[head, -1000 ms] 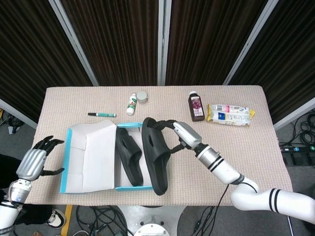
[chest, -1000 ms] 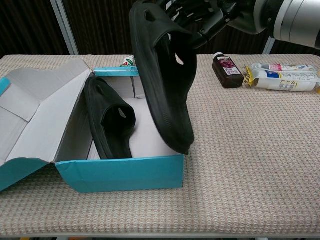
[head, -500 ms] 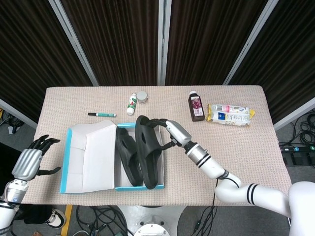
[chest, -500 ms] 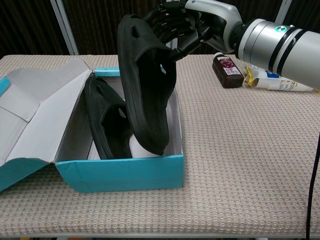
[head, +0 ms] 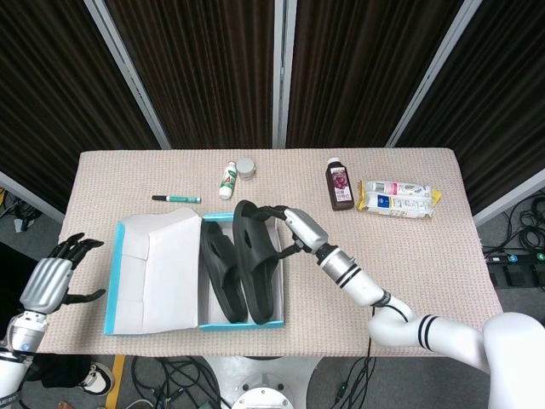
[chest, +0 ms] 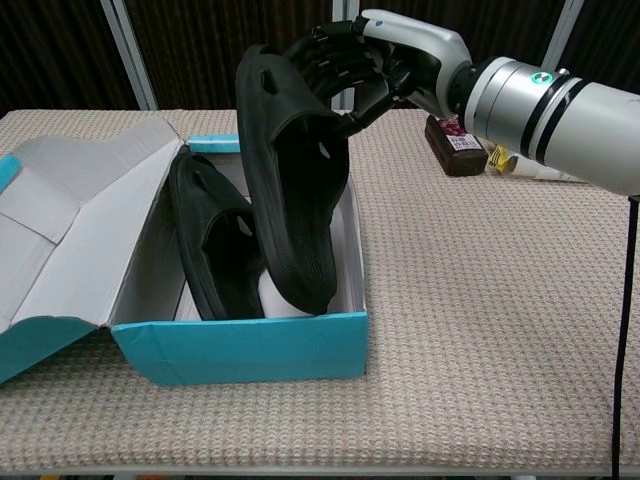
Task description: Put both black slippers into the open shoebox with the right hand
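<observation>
An open blue shoebox (head: 158, 319) (chest: 240, 347) with a white inside and its lid folded out to the left sits near the table's front edge. One black slipper (head: 220, 273) (chest: 215, 240) lies on its side inside, against the left wall. My right hand (head: 295, 228) (chest: 365, 68) grips the strap of the second black slipper (head: 257, 269) (chest: 290, 190), which stands tilted with its heel end down inside the box, to the right of the first. My left hand (head: 51, 279) hovers open off the table's left front corner, away from the box.
At the back of the table lie a green pen (head: 176, 198), a small white bottle (head: 227, 181) and a round lid (head: 245, 168). A dark syrup bottle (head: 340, 185) (chest: 456, 140) and a yellow-and-white packet (head: 397, 198) (chest: 535, 165) are at the back right.
My right hand has carried the second slipper left from over the box's right edge and lowered it, so its heel end now rests inside the box. The left hand has barely shifted.
</observation>
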Robot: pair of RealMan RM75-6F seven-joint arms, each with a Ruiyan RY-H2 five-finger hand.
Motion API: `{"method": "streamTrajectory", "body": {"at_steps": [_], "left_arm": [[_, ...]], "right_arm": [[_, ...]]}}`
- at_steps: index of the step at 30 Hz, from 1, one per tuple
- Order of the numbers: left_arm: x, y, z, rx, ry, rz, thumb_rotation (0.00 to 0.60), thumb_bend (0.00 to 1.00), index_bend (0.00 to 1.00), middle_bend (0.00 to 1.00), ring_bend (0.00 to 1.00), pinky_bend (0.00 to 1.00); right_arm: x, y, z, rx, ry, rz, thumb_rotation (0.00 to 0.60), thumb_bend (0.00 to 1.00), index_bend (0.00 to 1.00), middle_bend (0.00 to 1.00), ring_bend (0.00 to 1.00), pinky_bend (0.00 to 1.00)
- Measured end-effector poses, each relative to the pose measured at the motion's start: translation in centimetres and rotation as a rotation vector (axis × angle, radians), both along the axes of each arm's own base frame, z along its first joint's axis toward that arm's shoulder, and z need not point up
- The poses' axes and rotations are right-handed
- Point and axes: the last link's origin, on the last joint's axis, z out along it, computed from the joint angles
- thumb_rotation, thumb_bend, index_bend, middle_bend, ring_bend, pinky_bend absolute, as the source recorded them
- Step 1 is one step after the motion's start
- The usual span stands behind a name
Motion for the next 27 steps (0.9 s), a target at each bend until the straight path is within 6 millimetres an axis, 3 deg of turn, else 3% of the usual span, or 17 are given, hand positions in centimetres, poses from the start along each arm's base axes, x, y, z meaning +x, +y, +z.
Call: {"method": "streamTrajectory", "body": {"at_steps": [27], "left_arm": [[-0.1,0.0,0.0,0.008,0.003,-0.006,0.6,0.0,0.21,0.21,0.09,0.18]], "right_arm": [[-1.9,-0.9,-3.0,0.076,0.11,-0.063,0.6,0.1,0.53,0.47,0.3,0.22]]}}
